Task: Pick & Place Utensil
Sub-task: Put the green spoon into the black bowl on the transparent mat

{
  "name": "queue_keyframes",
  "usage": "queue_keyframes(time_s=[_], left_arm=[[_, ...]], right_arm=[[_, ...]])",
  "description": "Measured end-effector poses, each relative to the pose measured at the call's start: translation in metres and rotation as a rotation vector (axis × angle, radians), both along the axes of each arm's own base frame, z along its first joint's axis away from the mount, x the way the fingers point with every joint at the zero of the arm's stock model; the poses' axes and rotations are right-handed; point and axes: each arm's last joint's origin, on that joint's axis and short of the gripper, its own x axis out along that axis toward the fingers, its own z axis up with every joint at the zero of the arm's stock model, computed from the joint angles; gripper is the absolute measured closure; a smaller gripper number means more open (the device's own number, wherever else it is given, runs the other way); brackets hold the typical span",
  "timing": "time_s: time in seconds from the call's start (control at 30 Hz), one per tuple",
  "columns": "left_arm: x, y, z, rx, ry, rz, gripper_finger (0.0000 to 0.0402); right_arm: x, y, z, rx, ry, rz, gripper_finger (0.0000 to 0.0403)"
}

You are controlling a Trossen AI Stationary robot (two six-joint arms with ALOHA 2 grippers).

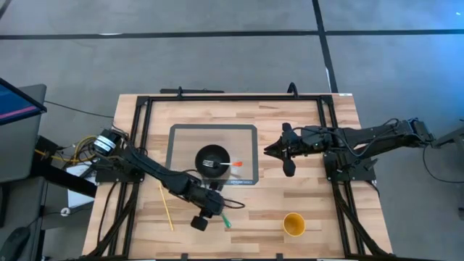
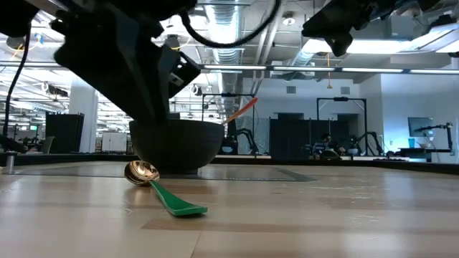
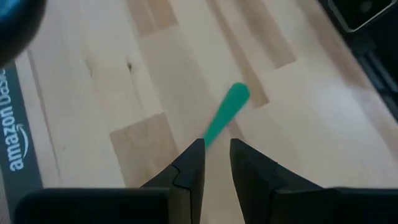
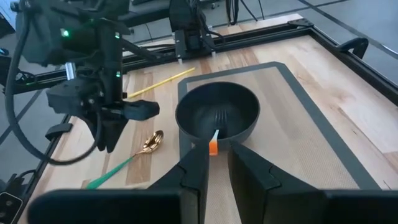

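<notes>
Near the front edge of the pale wood plank surface [image 1: 304, 138]: spoon with gold bowl and green plastic handle [image 2: 161, 192] lies flat, gold bowl toward the black round bowl, handle tip toward the front edge. Not lifted.

Left tool [image 3: 216, 163] hangs just over the spoon, fingers [image 3: 189, 167] narrow with a slim gap, green handle showing past the tips. Can't tell if they touch it; nothing gripped as far as I can see.

Yellow cup [image 1: 293, 224] sits upright near the front, off to the right, well apart from the spoon. Thin yellow stick [image 1: 167, 207] lies flat on the left side of the surface.

Further back, black round bowl [image 1: 214, 159] stands on the grey rectangular mat [image 1: 181, 141]. Fork with orange handle [image 4: 213, 142] rests inside it, handle leaning out over the rim.

Right tool [image 4: 214, 167] is up off the surface, right of the mat, pointed at the bowl, fingers narrow, holding nothing.
</notes>
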Motion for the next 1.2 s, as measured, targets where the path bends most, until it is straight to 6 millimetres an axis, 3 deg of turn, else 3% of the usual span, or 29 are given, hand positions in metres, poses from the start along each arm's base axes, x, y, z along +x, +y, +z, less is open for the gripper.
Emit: queue_keyframes(time_s=[0.37,0.67,1.2], left_arm=[[0.012,0.007,-0.032,0.025,0.096,0.009,0.0325],[0.014,0.010,-0.029,0.040,0.079,0.009,0.0325],[0.000,0.017,-0.046,0.081,0.117,0.018,0.0332]], right_arm=[[0.000,0.000,0.000,-0.003,0.002,0.001,0.0349],[0.000,0.000,0.000,-0.003,0.002,0.001,0.0349],[0.000,0.000,0.000,-0.003,0.001,0.001,0.0349]])
